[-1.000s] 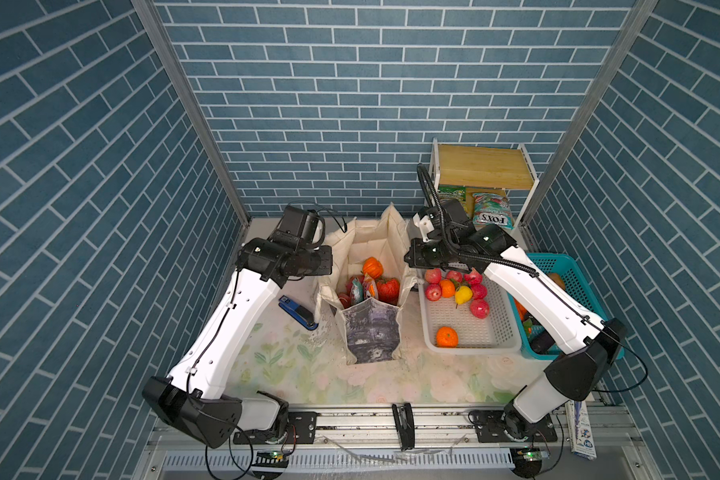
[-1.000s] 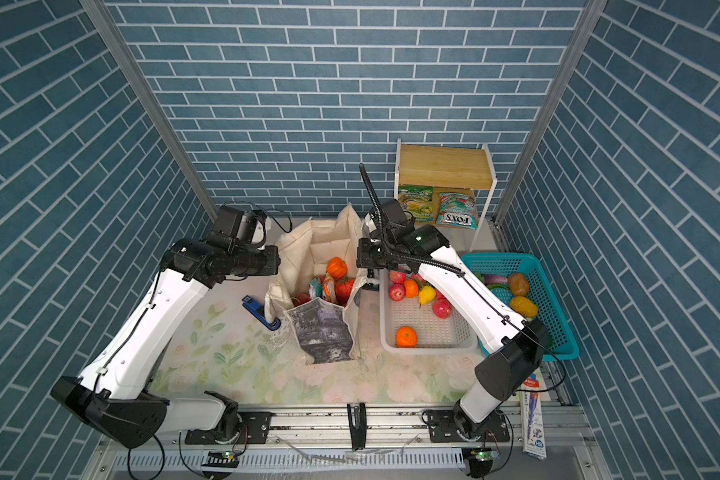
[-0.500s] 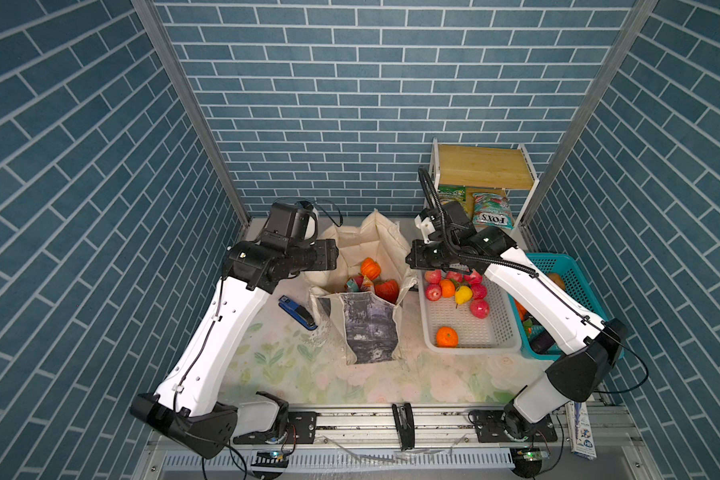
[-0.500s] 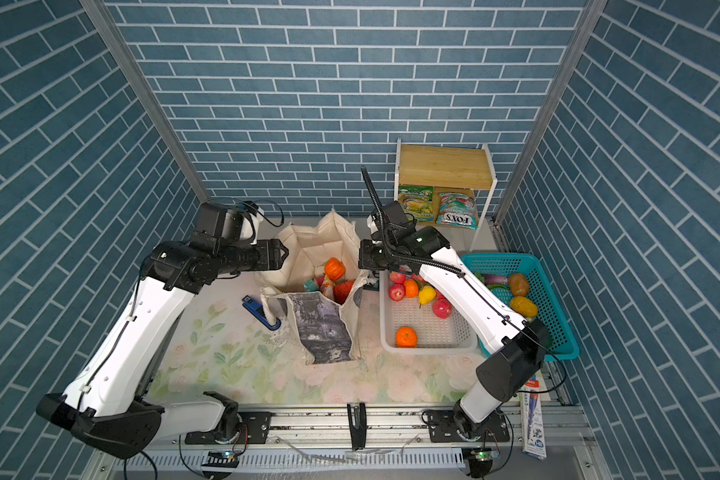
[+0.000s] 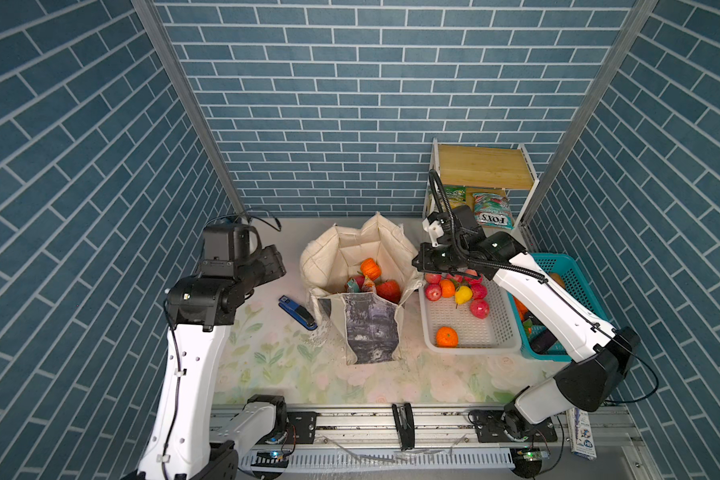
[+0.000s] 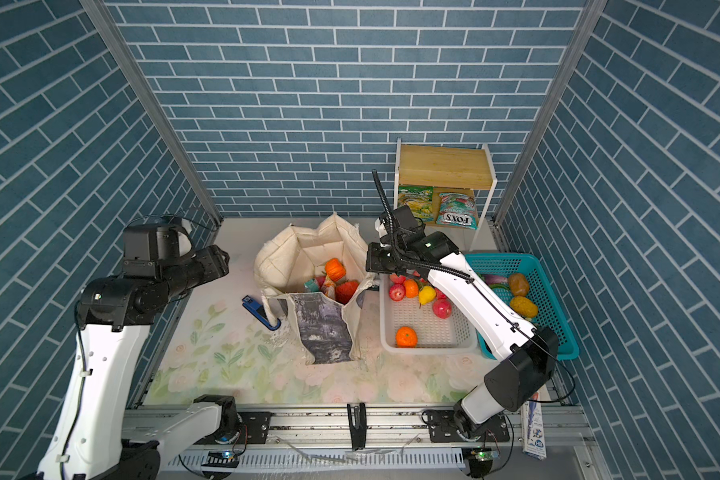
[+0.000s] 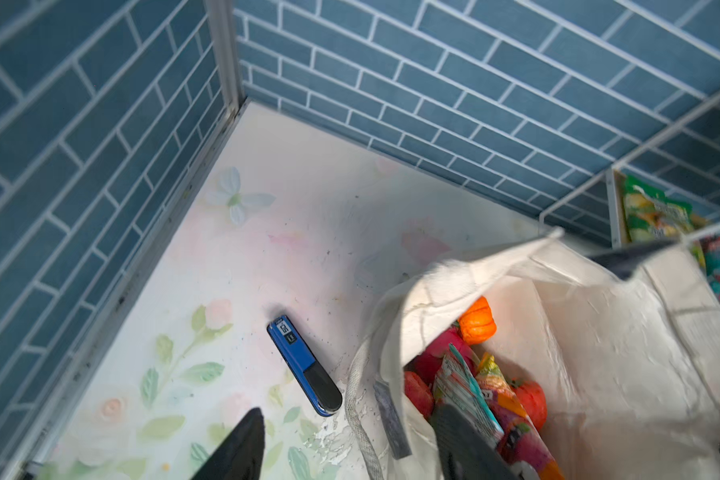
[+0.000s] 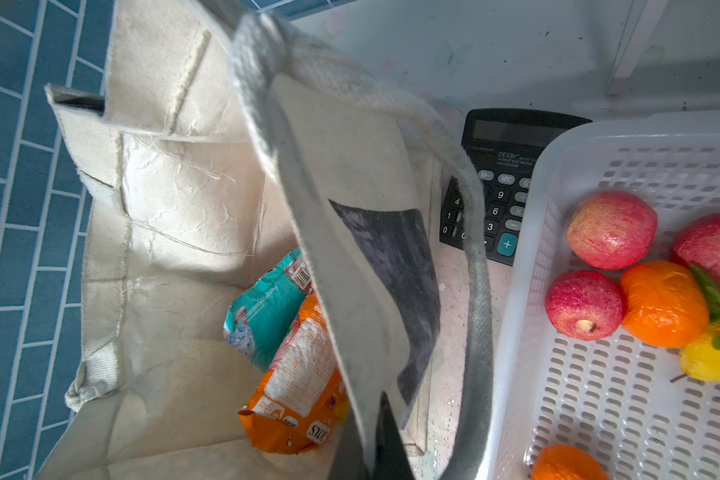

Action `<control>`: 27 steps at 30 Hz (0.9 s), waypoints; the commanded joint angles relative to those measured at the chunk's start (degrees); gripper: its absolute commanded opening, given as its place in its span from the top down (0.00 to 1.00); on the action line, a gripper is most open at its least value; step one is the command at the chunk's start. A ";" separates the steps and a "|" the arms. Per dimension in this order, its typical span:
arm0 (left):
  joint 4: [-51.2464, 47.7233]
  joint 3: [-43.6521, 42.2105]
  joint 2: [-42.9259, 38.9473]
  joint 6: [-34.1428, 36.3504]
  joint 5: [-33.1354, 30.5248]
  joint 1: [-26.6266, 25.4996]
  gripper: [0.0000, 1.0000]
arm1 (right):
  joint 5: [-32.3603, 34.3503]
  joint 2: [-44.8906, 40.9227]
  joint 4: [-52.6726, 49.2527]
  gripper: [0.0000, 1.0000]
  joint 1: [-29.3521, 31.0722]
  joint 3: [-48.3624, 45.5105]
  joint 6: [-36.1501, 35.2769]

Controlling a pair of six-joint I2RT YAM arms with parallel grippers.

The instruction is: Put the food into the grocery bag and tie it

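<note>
a blue stapler [image 5: 297, 312] lies on the floral surface [image 5: 267, 374]. a black calculator [image 8: 495, 183] sits just beside a white basket [image 5: 493, 332], with a teal basket [image 5: 568, 266] alongside.

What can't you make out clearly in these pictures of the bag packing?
- Calculator: right wrist view, partly covered by the grocery bag handle and white basket rim.
- Teal basket contents: in a top view, partly under the right arm.
- Left end effector: left wrist view, fingers cut off by the picture's edge.

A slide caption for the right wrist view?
Tote bag holding two snack packets, beside a calculator and a white fruit basket.
</note>
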 commanded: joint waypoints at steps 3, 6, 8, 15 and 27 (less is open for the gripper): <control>5.34 -13.20 -3.76 -4.94 15.07 6.73 0.38 | -3.81 -2.69 2.38 1.00 -0.94 -1.64 -0.28; 7.69 -19.88 -5.38 -6.15 17.10 7.50 0.39 | -4.90 -3.29 2.72 1.00 -1.08 -2.46 -0.71; 9.59 -24.30 -6.07 -6.72 18.33 7.67 0.42 | -5.45 -3.74 3.14 1.00 -1.07 -3.17 -0.67; 17.03 -35.56 -5.99 -10.23 25.70 7.70 0.49 | -6.45 -5.21 3.77 1.00 -1.42 -4.90 -0.75; 26.32 -41.98 -4.25 -12.69 30.16 7.76 0.46 | -7.04 -5.09 4.49 1.00 -1.55 -5.68 -0.62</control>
